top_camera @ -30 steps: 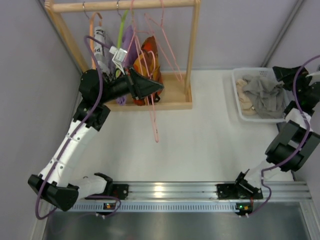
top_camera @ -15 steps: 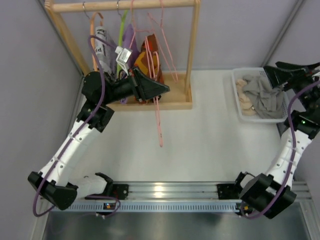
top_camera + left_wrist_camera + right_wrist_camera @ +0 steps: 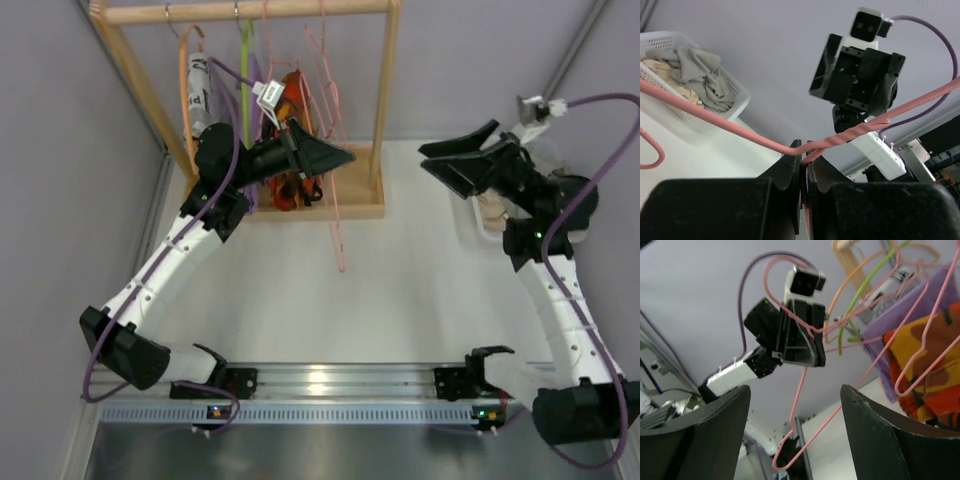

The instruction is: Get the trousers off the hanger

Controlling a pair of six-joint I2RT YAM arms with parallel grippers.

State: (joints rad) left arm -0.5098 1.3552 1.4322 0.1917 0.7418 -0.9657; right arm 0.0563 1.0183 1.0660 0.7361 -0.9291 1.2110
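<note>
bare pink hanger (image 3: 740, 127) being gripped by the left jaws
right jaws are being carried spread, empty; grey trousers (image 3: 695, 67) are seemingly lying in the basket (image 3: 715, 107), so removal is looking done.

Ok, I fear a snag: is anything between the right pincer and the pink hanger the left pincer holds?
Nothing visible. The open right pincer faces the hanger across the table; the left pincer is shut on its neck. The rack stands behind, off that line.

Right gripper (image 3: 432, 160) swung from the basket (image 3: 725, 107) toward the pink hanger (image 3: 338, 245).
</note>
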